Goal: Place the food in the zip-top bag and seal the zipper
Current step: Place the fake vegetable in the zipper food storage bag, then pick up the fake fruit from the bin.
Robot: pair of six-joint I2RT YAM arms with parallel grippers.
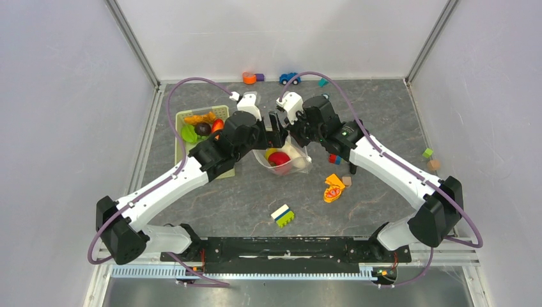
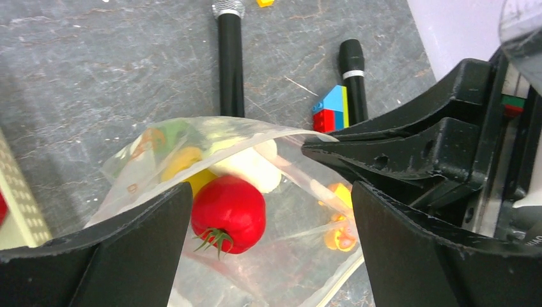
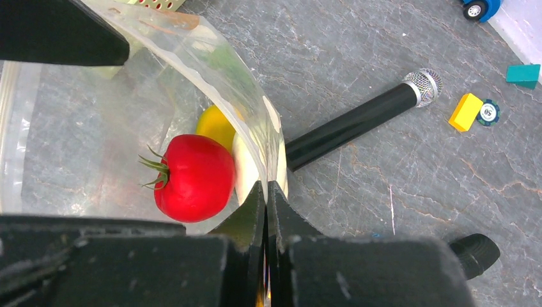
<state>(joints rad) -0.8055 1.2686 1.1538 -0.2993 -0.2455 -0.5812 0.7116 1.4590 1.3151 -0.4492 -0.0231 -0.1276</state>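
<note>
Bag (image 2: 137,157): tomato (image 2: 229,214), yellow piece (image 2: 181,164), white piece (image 2: 248,167); basket (image 1: 203,109): more food (image 1: 197,130).

Top camera looks down from behind; both close wrist cameras share the zip-top bag (image 2: 137,160).

We record the zip-top bag (image 2: 147,153) as clear film with faint orange and green tints near its rim. Inside the bag we note a red tomato (image 2: 228,214) with a green stalk, a yellow piece (image 2: 185,165) and a white piece (image 2: 249,167). Left of the bag in the top view, the basket (image 1: 181,153) is pale green; its contents read orange, bright green, dark purple and red. Just behind the bag we identify a microphone (image 3: 358,125), black with a silver mesh head. Near the bag on the right, the lumpy toy (image 1: 333,189) is orange and red. In front of the bag, a block (image 1: 282,215) is white, blue and yellow-green. The table (image 1: 243,198) under the bag is dark grey with pale veining.
</note>
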